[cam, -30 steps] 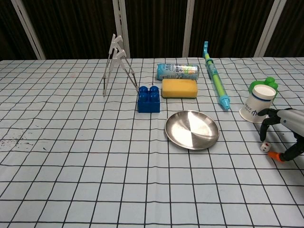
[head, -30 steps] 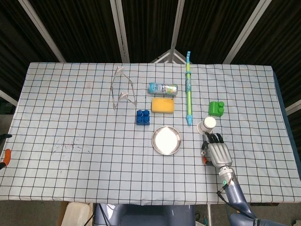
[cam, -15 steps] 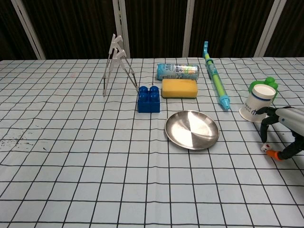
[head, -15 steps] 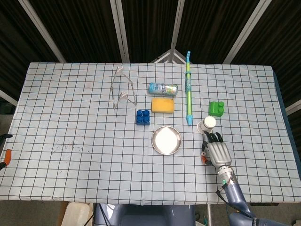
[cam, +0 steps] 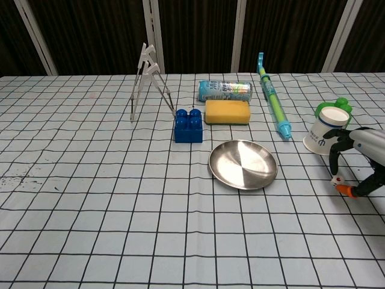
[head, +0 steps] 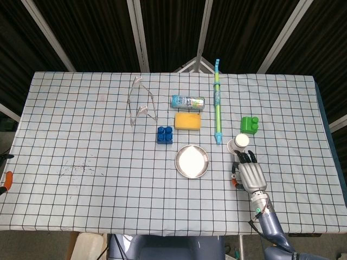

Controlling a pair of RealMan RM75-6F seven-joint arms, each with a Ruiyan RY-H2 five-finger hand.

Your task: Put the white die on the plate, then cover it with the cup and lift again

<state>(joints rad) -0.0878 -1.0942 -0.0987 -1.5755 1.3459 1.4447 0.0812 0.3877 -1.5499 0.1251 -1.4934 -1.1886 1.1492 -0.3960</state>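
Chest view, from the left: a bent wire rack [cam: 147, 78] stands on thin legs at the back of the checked tabletop [cam: 90, 198], left of centre, out of the way of the work. Right of it sits a blue block [cam: 188, 126], studded plastic, and beyond that a yellow sponge [cam: 227, 112], soft and rectangular, with a can [cam: 224, 91] lying on its side just behind. Near the middle lies the plate [cam: 243, 164], a shallow round dish of shiny metal, bare and open from all sides, so judging by its place it is ready to take the die. To its right a long green and blue plastic tube [cam: 272, 99] lies pointing far to near. Further right the cup [cam: 327, 130] stands mouth down, a white paper cone with a dark band, with a green block [cam: 340, 105] behind it; inverted like this it should suit being set down over the die. At the right edge the right hand [cam: 361, 162] reaches down to the cloth just near of the cup. Its dark fingers [cam: 333, 158] curl down around the die [cam: 334, 179], a small white cube resting by an orange fingertip [cam: 344, 190]. Whether the hand has it pinched or only brackets it I cannot tell. The left hand's fingertips show at the left edge of the head view.
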